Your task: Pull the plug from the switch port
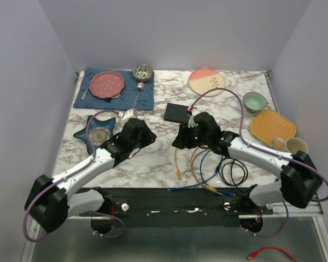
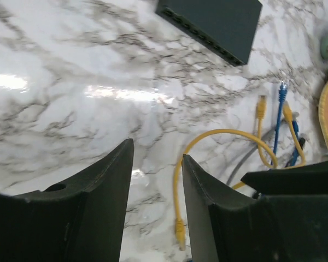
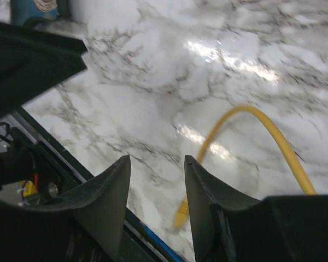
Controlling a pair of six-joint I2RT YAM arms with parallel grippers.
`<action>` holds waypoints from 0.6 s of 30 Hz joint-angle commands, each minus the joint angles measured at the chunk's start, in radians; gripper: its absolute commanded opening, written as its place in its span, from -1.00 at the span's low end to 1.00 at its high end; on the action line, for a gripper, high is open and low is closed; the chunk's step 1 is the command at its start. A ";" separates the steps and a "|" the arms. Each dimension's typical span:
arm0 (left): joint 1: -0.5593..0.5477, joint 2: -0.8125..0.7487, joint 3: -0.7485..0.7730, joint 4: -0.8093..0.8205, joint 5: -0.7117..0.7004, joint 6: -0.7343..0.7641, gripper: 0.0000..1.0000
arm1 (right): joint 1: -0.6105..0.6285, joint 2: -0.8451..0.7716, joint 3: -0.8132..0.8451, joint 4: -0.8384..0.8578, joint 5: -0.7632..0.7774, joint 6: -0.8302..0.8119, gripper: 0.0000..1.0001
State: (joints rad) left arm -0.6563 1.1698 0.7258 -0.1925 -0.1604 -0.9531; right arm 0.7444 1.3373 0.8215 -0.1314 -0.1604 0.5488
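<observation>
The switch [image 1: 179,112], a flat black box, lies on the marble behind the grippers. In the left wrist view the switch [image 2: 213,24] shows its row of sockets, and no plug sits in those I can see. A yellow cable [image 1: 177,158] lies loose in front of it, its plug [image 2: 179,232] resting on the table; this plug also shows in the right wrist view [image 3: 180,210]. My left gripper [image 2: 157,148] is open and empty, left of the cable [image 1: 151,137]. My right gripper [image 3: 157,158] is open and empty, over the cable's upper end [image 1: 179,142].
Blue, yellow and black cables [image 1: 218,172] coil at the near right. A teal star coaster [image 1: 100,132] lies left. A blue placemat with a pink plate [image 1: 107,84], a patterned bowl [image 1: 143,71], a pink-yellow plate [image 1: 206,82], a green bowl [image 1: 254,101], an orange mat [image 1: 272,126] and a mug [image 1: 295,146] stand at the back and right.
</observation>
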 commanded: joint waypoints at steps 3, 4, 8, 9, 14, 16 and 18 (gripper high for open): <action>0.007 -0.249 -0.158 -0.108 -0.217 -0.076 0.02 | 0.019 0.336 0.246 0.028 -0.041 0.034 -0.02; 0.010 -0.265 -0.164 -0.120 -0.223 -0.081 0.02 | 0.019 0.371 0.284 0.006 -0.030 0.042 -0.06; 0.012 -0.306 -0.184 -0.159 -0.234 -0.081 0.02 | 0.021 0.480 0.294 -0.072 0.071 0.065 -0.11; 0.012 -0.306 -0.190 -0.157 -0.231 -0.081 0.02 | 0.021 0.497 0.289 -0.100 0.088 0.068 -0.11; 0.012 -0.277 -0.206 -0.102 -0.200 -0.075 0.02 | 0.012 0.473 0.222 -0.163 0.154 0.082 -0.12; 0.012 -0.245 -0.198 -0.096 -0.186 -0.067 0.02 | -0.011 0.426 0.154 -0.174 0.154 0.100 -0.12; 0.012 -0.211 -0.181 -0.087 -0.180 -0.061 0.02 | -0.046 0.389 0.070 -0.174 0.154 0.109 -0.12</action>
State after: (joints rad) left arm -0.6491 0.9100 0.5243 -0.3119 -0.3252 -1.0183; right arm 0.7414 1.7840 1.0245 -0.2024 -0.0662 0.6300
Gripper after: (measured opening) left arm 0.511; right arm 0.440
